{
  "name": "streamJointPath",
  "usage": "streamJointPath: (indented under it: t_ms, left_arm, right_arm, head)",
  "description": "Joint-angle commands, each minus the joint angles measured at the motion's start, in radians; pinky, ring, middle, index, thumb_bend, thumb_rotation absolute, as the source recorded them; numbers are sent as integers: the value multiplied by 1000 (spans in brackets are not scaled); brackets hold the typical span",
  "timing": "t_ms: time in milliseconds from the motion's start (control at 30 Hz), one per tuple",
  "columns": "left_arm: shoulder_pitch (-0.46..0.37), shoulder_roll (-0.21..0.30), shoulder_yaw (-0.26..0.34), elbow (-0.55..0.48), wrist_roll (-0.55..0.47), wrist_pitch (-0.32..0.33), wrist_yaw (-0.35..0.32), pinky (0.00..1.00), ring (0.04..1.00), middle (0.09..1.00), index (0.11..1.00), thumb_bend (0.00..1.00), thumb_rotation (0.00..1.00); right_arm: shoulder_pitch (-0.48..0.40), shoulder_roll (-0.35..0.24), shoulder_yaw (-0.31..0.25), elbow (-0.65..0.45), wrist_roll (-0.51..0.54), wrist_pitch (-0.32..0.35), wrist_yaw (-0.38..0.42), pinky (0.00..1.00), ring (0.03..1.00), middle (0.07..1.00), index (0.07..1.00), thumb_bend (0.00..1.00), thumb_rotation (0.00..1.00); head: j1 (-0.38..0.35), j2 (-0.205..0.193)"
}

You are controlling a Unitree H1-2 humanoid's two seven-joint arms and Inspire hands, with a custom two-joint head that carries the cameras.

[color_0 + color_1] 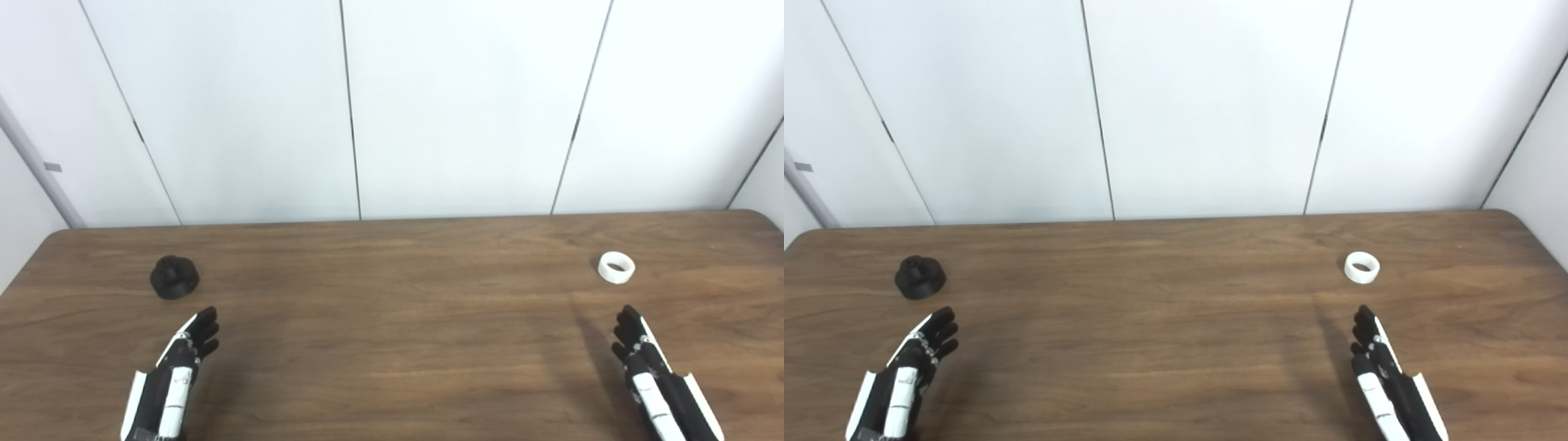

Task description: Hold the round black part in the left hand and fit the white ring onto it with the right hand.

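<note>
Round black part (174,277) and white ring (616,267) lie untouched on a wooden tabletop (392,318), each with a robot hand nearby.

Left robot hand (187,352) enters from the bottom left, held above the tabletop, fingers stretched forward and slightly apart, holding nothing; its fingertips point up and to the right, near the black part, which sits just beyond and to their left. Right robot hand (643,355) enters from the bottom right, turned on edge, fingers extended and loosely apart, also empty; the white ring lies on its flat side just beyond its fingertips. Part and ring are well apart, near opposite ends of the tabletop. White wall panels (392,104) stand behind.
</note>
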Motion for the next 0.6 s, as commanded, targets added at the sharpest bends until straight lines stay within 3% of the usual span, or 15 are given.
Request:
streamJointPath:
  t_ms: [0, 567]
  left_arm:
    - [23, -24, -11, 35, -6, -11, 6, 885, 909, 914, 883, 698, 913]
    - [19, -22, -9, 45, -7, -18, 2, 881, 908, 914, 880, 681, 915]
  right_arm:
    - [3, 10, 4, 12, 6, -12, 4, 1000, 1000, 1000, 1000, 376, 800]
    - [0, 9, 4, 19, 5, -15, 8, 1000, 1000, 1000, 1000, 373, 799]
  head:
    - [-1, 0]
    - [-2, -6]
